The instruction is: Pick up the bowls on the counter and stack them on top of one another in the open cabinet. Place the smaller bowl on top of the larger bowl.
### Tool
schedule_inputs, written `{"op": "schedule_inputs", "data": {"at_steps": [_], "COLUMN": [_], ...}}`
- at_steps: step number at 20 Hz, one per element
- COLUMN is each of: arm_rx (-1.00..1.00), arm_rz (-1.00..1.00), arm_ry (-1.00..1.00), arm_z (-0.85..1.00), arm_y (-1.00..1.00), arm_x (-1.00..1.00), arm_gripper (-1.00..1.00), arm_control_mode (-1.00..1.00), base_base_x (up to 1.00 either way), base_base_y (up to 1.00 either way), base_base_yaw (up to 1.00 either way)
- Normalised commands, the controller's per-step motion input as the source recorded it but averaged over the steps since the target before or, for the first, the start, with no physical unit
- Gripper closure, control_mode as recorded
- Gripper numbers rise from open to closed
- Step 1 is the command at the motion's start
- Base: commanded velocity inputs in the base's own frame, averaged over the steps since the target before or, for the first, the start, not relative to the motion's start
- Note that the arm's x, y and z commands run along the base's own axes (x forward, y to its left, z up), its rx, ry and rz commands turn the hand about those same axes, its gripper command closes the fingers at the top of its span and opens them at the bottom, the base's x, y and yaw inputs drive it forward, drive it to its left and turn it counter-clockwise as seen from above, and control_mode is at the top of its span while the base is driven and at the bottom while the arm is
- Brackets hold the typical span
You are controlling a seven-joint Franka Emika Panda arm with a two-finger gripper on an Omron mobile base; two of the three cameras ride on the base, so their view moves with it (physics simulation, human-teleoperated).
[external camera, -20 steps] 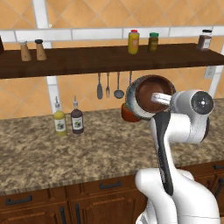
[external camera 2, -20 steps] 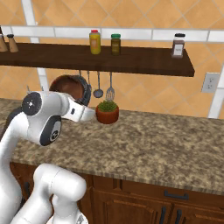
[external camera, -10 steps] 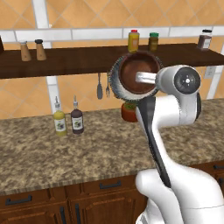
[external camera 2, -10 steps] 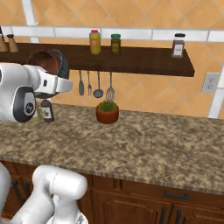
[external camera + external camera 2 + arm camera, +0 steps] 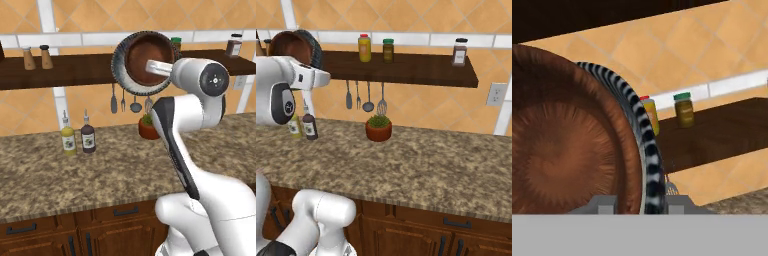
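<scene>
1. Over the last second the arm has swung up and to its left — the gripper [image 5: 150, 66] has risen from counter [image 5: 100, 175] height to the level of the shelf [image 5: 75, 72].
2. The gripper is clamped on the rims of both bowls at once: the brown bowl [image 5: 146, 58] is nested inside the ribbed grey bowl [image 5: 119, 67], both tipped on edge.
3. Stacking looks done already — what's left, I judge, is levelling them and setting them on the shelf beside the jars [image 5: 364, 48].
</scene>
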Motion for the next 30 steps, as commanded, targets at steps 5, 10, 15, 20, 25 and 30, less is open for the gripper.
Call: {"op": "schedule_inputs", "data": {"at_steps": [5, 10, 15, 20, 25, 30], "arm_rx": [-0.11, -0.12, 0.03, 0.03, 0.02, 0.0], "arm_rz": [0.16, 0.1, 0.02, 0.0, 0.0, 0.0], "arm_ry": [0.35, 0.33, 0.01, 0.13, 0.04, 0.0], "arm_z": [0.52, 0.08, -0.13, 0.3, 0.13, -0.02], "arm_y": [0.39, 0.36, 0.06, 0.1, 0.0, 0.0], "arm_x": [0.36, 0.17, 0.1, 0.76, 0.64, 0.55], "arm_gripper": [1.0, 1.0, 1.0, 1.0, 1.0, 1.0], "arm_control_mode": [-1.0, -1.0, -1.0, -1.0, -1.0, -1.0], "base_base_x": [0.0, 0.0, 0.0, 0.0, 0.0, 0.0], "base_base_y": [0.0, 0.0, 0.0, 0.0, 0.0, 0.0], "base_base_yaw": [0.0, 0.0, 0.0, 0.0, 0.0, 0.0]}}
